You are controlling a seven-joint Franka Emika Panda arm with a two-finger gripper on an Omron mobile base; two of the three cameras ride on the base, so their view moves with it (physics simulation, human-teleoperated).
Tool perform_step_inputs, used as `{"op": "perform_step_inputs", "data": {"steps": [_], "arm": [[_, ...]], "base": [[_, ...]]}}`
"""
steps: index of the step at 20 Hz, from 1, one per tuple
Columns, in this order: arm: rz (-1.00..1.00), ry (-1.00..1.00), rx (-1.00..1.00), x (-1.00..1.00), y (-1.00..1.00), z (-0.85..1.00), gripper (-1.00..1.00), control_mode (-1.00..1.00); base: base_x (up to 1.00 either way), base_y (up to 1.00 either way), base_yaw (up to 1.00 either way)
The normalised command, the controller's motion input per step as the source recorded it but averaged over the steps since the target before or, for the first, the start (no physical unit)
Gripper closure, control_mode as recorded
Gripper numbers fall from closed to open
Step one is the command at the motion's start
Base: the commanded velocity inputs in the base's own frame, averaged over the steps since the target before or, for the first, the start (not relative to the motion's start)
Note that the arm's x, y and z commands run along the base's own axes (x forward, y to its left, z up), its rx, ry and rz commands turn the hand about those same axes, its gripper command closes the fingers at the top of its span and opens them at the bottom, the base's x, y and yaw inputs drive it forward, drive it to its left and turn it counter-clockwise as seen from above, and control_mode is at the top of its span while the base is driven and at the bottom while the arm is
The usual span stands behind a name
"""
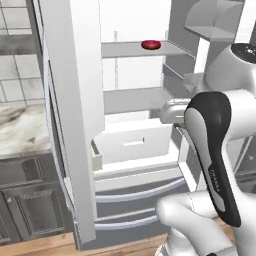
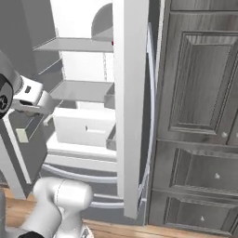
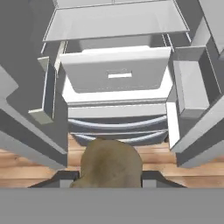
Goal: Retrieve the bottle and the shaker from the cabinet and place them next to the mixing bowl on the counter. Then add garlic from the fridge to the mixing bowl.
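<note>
- I had the garlic (image 3: 110, 162) clamped in the gripper (image 3: 111, 181), a tan bulb between the finger tips, held just in front of the open fridge (image 1: 75, 120).
- I judged this the garlic step.
- Next I needed to back away from the fridge and carry it left to the counter (image 1: 22, 127), toward the mixing bowl.

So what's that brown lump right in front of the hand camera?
That's the garlic: a small rounded bulb, tan-brown with a dull, slightly mottled skin. It sits at the bottom of the hand view between the dark tips of the claw, which looks closed on it, so it is lifted clear of any shelf. Its lower part is hidden. Behind it stands the open fridge with its pale drawer.
</note>
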Motion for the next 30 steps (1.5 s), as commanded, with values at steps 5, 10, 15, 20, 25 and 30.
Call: {"op": "perform_step_inputs", "data": {"steps": [5,10,15,20,25,30], "arm": [[0.00,0.00,0.00,0.00,0.00,0.00,1.00,1.00],[0.00,0.00,0.00,0.00,0.00,0.00,1.00,1.00],[0.00,0.00,0.00,0.00,0.00,0.00,1.00,1.00],[0.00,0.00,0.00,0.00,0.00,0.00,1.00,1.00],[0.00,0.00,0.00,0.00,0.00,0.00,1.00,1.00],[0.00,0.00,0.00,0.00,0.00,0.00,1.00,1.00]], "base": [[-1.00,0.00,-0.01],[-1.00,-0.04,0.00],[-1.00,-0.04,0.38],[-0.93,0.00,0.72],[-0.56,0.00,0.87],[-0.37,0.00,0.92]]}}
